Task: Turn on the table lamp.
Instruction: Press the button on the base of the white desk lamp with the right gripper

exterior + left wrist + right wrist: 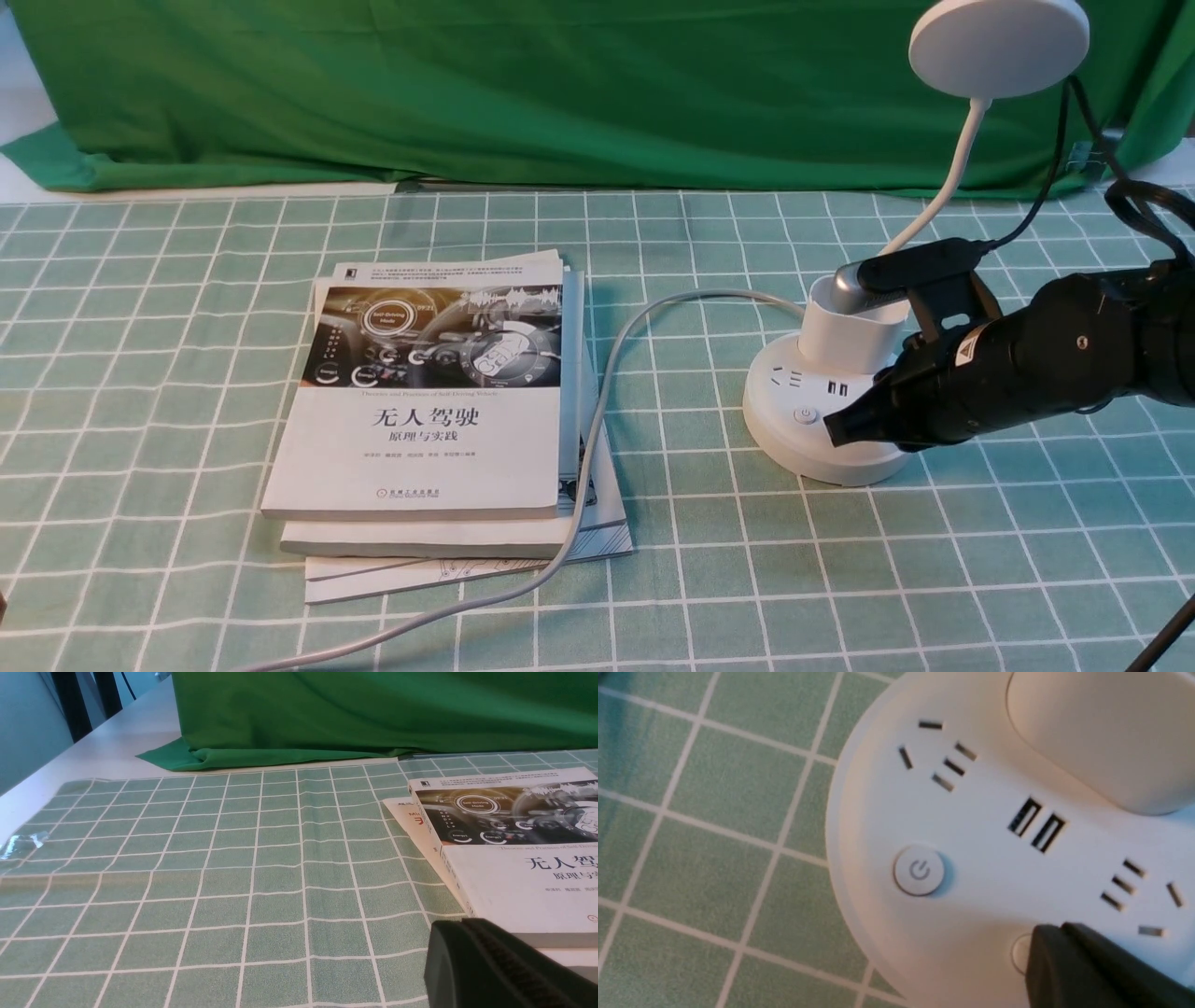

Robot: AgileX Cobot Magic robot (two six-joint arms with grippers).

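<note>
right pincer (833,429) pressed together | button (1019,952) under tip, half hidden | risk: off-centre press slips, lamp (845,336) stays dark

Colours as I log them from my feeds:

- Table lamp (845,336): white throughout, from disc head to neck, cup and base. The socket slots on the base are dark.
- Power button (919,870): pale silver-grey with a grey power mark.
- Tablecloth (187,373): pale sage green, checked with thin white lines.
- Backdrop cloth (467,93): plain deep green.
- Top book (439,411): white cover with a dark photographic band across the upper part and black characters beneath.
- Lower books (448,537): white edges. My left wrist view shows red print on one.
- Cord (595,411): light grey.
- Right tool (833,429): black.
- Left tool (448,947): black with a ribbed face.
- Bench (103,756): white beyond the cloth.
</note>
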